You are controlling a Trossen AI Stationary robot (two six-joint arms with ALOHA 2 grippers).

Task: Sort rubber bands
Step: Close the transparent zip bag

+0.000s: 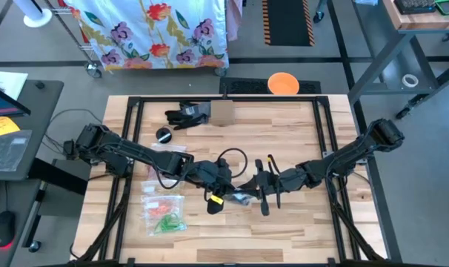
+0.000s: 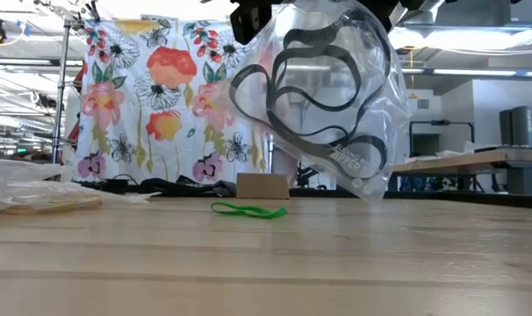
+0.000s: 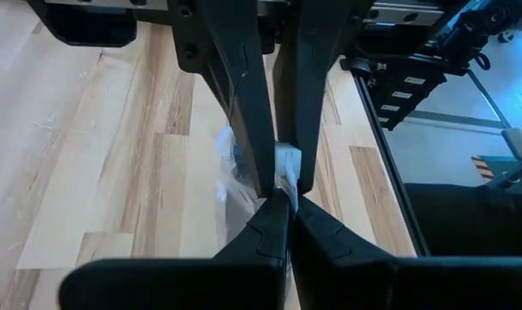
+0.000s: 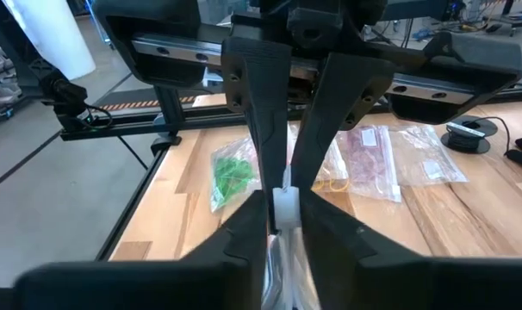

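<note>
Black rubber bands [image 2: 323, 88] sit inside a clear zip bag [image 2: 371, 149] held above the desk [image 1: 298, 230], between both arms. The left pincer [image 3: 276, 176] and right pincer [image 4: 282, 202] are each clamped on the bag's top edge. One green rubber band [image 2: 248, 211] lies flat on the desk below, its length crosswise; filled bags [image 1: 164, 211] rest nearer the left arm.

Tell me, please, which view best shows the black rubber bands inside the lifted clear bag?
The low view: black rubber bands loop clearly inside the clear bag. The high view hides them among the grippers; both wrist views show only pinched plastic.
</note>
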